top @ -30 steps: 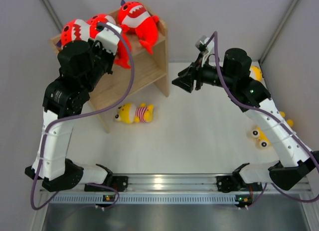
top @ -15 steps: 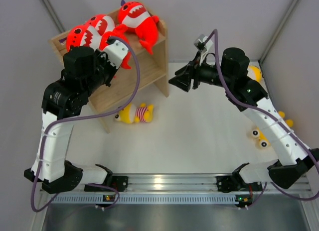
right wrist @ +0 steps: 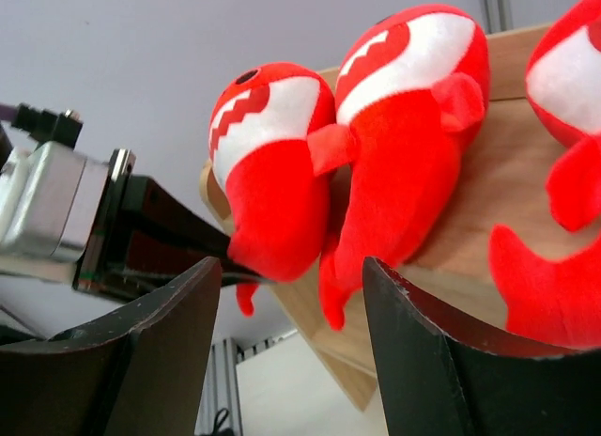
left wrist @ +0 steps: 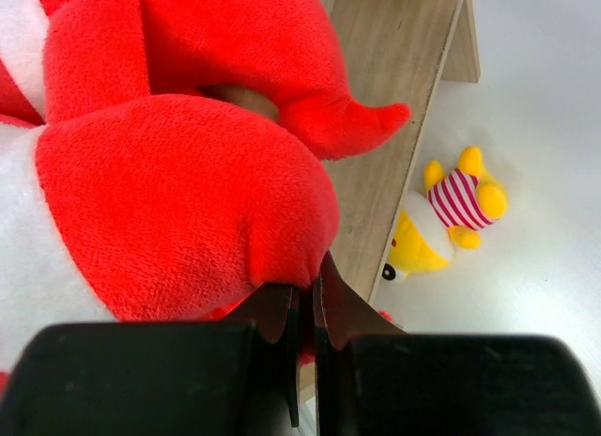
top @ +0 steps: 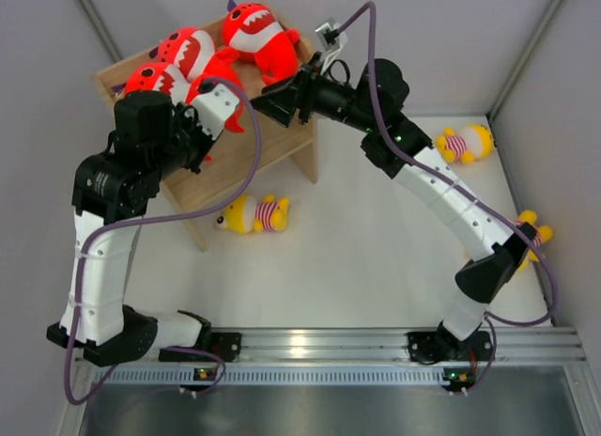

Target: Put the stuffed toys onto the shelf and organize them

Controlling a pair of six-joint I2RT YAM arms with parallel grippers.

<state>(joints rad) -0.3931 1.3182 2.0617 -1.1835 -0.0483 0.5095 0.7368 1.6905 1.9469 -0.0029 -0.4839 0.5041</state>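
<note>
Three red sharks lie in a row on top of the light-wood shelf [top: 277, 140]: left [top: 155, 79], middle [top: 192, 51] and right [top: 254, 30]. My left gripper [top: 208, 112] is shut, and its tips [left wrist: 308, 276] press against the left shark's [left wrist: 178, 201] plush. Whether plush is pinched is unclear. My right gripper [top: 274, 102] hangs open at the shelf's right front, facing the left shark [right wrist: 272, 163] and middle shark [right wrist: 413, 107], holding nothing. Yellow striped dolls lie on the table: one before the shelf [top: 254, 213], one far right [top: 465, 142], one partly behind my right arm [top: 531, 231].
The shelf's [left wrist: 394, 70] lower tier shows bare wood under my left arm. Grey walls close in the table on the left, back and right. A metal rail [top: 310, 342] with both arm bases runs along the near edge.
My right arm has swung left from mid-table up to the shelf's right front, opening wider. My left gripper has drawn back towards the shelf's front, and the left and middle sharks shifted slightly.
</note>
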